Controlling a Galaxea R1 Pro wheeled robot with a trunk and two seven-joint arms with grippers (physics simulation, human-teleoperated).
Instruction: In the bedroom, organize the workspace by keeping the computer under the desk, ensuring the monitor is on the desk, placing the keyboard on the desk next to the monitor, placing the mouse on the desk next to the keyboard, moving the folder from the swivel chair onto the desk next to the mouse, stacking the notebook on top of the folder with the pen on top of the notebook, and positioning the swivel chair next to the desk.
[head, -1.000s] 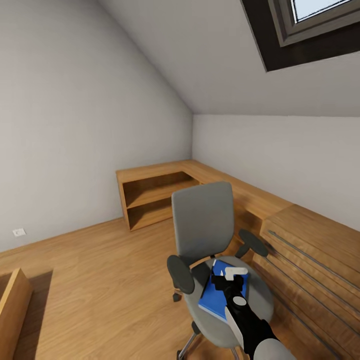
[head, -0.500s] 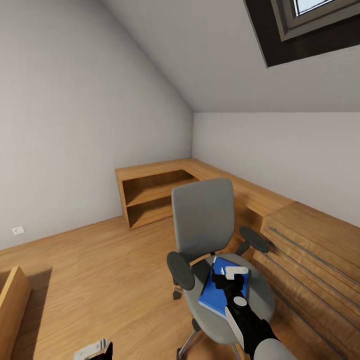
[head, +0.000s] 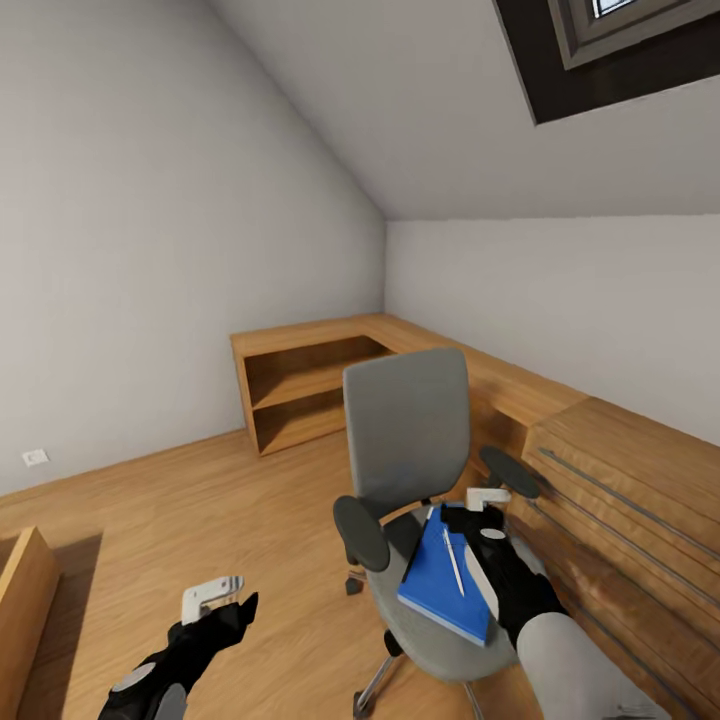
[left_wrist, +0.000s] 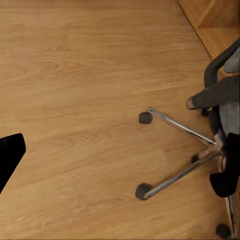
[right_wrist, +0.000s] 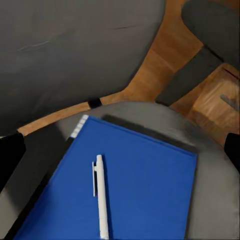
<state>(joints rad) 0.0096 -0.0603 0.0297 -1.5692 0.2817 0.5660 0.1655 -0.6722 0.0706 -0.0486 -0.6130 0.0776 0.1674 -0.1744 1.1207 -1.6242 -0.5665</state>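
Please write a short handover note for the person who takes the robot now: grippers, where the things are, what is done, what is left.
Left gripper: open, empty, low over the wood floor.
Right gripper: open, empty, above the chair seat.
Bright blue flat folder lies on the grey swivel chair, a thin white pen on top.
Done: nothing visible yet.
Left: the folder and pen must go to the desk.

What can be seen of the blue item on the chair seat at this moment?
The folder is a flat, bright blue rectangle with a smooth matte cover and a pale notched strip at one corner. It lies flat, skewed across the grey seat of the swivel chair, with a dark edge showing beneath its border. A white pen rests on top of it. The right gripper hovers just beyond it without touching; whether the dark edge belongs to a separate item is unclear.
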